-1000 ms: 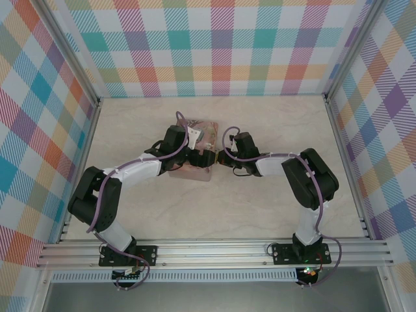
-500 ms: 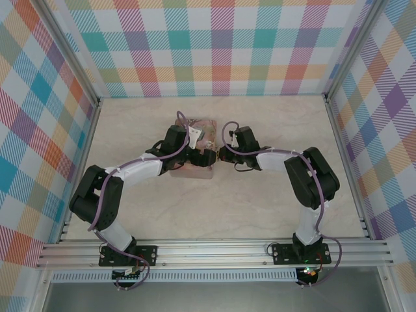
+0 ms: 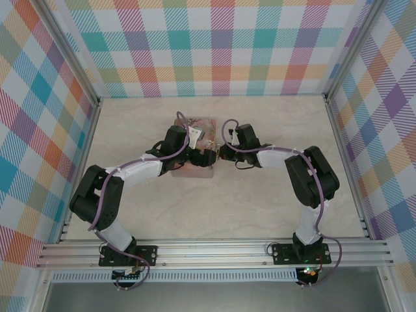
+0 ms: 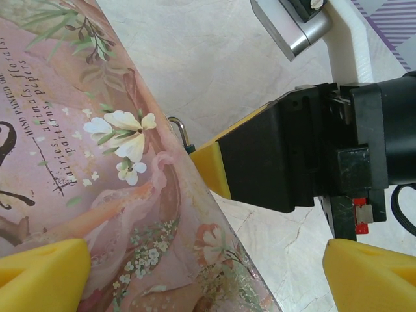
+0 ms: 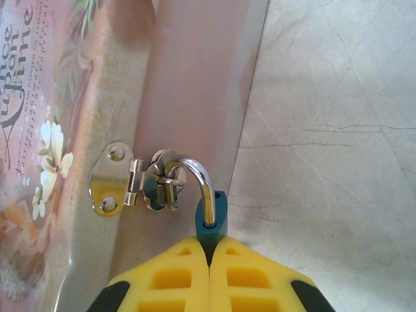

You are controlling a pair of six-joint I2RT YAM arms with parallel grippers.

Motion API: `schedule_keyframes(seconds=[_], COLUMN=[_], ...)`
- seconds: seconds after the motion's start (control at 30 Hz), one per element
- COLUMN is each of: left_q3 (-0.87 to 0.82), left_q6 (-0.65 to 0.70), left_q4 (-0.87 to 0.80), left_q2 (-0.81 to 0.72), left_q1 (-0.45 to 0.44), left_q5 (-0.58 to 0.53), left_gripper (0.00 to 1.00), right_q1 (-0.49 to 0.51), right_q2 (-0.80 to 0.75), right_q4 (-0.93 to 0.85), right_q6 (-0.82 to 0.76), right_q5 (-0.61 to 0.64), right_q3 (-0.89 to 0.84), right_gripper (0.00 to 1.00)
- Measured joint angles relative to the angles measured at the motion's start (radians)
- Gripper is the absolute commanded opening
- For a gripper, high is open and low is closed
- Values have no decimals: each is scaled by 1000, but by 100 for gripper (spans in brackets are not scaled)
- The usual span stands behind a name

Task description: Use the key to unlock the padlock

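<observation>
**Shut at the hasp**

Blue body at the right hand's shut fingertips: padlock (image 5: 215, 207), shackle hooked through the hasp (image 5: 110, 180) on the side of the pink tin (image 5: 188, 78), beside the tabletop (image 5: 338, 130). Spread wide at the left hand (image 4: 205, 273), one finger over the lid, the other past its edge.

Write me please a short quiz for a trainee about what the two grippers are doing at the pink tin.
1. True or false: the right gripper is shut on the padlock.
2. The padlock's shackle hooks through: A) the hasp on the tin; B) a chain; C) a drawer handle.
3. Fill in: the left gripper has its jaws ____.
Key: 1 false; 2 A; 3 open.
</observation>
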Motion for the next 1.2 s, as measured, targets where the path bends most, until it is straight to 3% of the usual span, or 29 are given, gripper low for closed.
schedule_keyframes(seconds=[0.77,1.2], left_q3=[-31,-60], left_q6=[9,19], left_q4=[47,74], left_q2=[-6,-21], left_q1=[-2,-6], left_q5=[5,-1], left_gripper=[93,93], right_q1=[-9,-42], right_q2=[11,44], right_q4=[-72,-76], right_q6=[-95,57], right_q5=[8,-12], right_q3=[46,172], right_gripper=[5,4])
